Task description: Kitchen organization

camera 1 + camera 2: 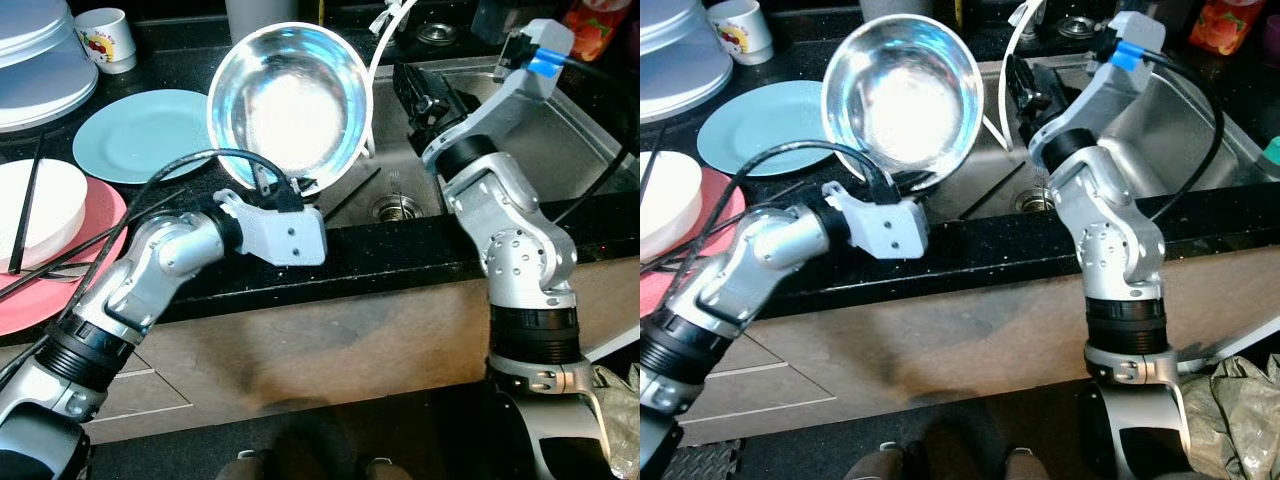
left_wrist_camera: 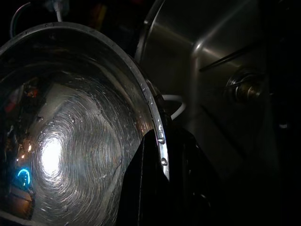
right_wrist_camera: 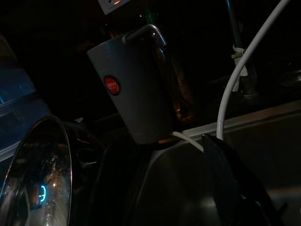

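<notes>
A shiny steel bowl [image 1: 290, 100] is held up on edge, its hollow facing me, above the black counter beside the sink [image 1: 560, 130]. My left gripper [image 1: 275, 185] is shut on the bowl's lower rim; in the left wrist view the rim [image 2: 160, 127] runs between the black fingers [image 2: 141, 179]. My right gripper [image 1: 425, 100] hovers over the sink's left part, just right of the bowl, open with nothing between its fingers [image 3: 235, 188].
On the counter to the left lie a light blue plate [image 1: 140, 135], a white bowl [image 1: 40, 210] with chopsticks on a pink plate [image 1: 60, 290], a printed cup [image 1: 105, 38] and stacked dishes [image 1: 40, 70]. A white hose [image 1: 385, 40] arcs over the sink; a grey cup [image 3: 136, 94] stands behind.
</notes>
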`<state>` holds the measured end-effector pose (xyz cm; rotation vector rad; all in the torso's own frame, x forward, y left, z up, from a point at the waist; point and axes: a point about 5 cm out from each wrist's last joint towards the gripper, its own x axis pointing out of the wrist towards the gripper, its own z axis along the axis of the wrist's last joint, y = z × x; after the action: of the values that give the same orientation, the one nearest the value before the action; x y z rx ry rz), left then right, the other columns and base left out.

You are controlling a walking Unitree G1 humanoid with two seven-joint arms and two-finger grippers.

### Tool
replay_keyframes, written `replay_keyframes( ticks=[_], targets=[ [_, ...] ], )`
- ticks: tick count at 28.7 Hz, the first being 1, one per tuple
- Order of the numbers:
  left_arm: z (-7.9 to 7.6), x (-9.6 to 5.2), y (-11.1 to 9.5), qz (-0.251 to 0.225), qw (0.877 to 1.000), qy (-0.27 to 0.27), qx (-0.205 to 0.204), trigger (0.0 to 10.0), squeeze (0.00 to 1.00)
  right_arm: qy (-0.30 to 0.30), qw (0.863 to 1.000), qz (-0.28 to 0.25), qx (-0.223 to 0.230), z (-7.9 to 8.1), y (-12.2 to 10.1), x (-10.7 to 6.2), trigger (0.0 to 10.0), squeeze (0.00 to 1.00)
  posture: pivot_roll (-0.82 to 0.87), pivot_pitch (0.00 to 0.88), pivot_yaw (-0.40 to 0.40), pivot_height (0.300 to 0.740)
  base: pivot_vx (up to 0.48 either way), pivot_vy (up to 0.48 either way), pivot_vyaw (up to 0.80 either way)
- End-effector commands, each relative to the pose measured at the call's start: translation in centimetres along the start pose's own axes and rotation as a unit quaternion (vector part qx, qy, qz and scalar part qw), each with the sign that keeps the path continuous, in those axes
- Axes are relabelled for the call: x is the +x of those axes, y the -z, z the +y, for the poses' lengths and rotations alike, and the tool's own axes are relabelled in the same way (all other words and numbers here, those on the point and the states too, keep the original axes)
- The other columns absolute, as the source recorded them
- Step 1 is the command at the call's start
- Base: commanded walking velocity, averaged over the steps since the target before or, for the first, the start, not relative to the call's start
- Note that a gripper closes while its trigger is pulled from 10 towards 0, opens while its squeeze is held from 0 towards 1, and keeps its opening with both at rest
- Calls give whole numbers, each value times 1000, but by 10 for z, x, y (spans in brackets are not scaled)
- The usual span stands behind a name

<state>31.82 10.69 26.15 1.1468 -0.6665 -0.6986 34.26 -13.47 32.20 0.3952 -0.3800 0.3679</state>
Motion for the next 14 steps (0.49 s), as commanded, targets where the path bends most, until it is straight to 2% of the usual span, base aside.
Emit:
replay_keyframes(
  ticks=[1,3,4,5,6,7,9,10,14],
  targets=[
    [-2,-3,5,10,1000,10,17,0,0,-22,1000,-9,-11,5,-7,0,10000,1000,15,190,20,740,0,0,0],
    [-4,-1,5,3,1000,14,21,0,0,-70,997,0,-20,15,-13,1,10000,1000,13,191,20,740,0,0,0],
    [-5,0,4,-1,1000,16,23,0,0,-105,993,23,-42,22,-12,-1,10000,1000,12,192,19,740,0,0,0],
    [-5,0,4,-1,1000,16,23,0,0,-105,993,23,-42,22,-12,-1,10000,1000,12,192,19,740,0,0,0],
    [-6,0,4,-3,1000,17,24,0,0,-130,989,45,-61,28,-9,-2,10000,1000,12,193,19,740,0,0,0],
    [-8,2,1,-15,999,21,27,0,0,-162,974,107,-112,33,5,-7,10000,1000,11,192,19,740,0,0,0],
    [-9,2,1,-17,999,22,28,0,0,-166,971,119,-123,34,8,-8,10000,1000,11,192,19,740,0,0,0],
    [-9,4,1,-19,999,23,30,0,0,-154,970,128,-137,32,13,-7,10000,0,13,192,20,740,0,0,0],
    [-8,5,-1,-32,999,14,37,0,0,-133,970,137,-150,28,18,-5,10000,0,14,191,20,740,0,0,0]
  ],
)
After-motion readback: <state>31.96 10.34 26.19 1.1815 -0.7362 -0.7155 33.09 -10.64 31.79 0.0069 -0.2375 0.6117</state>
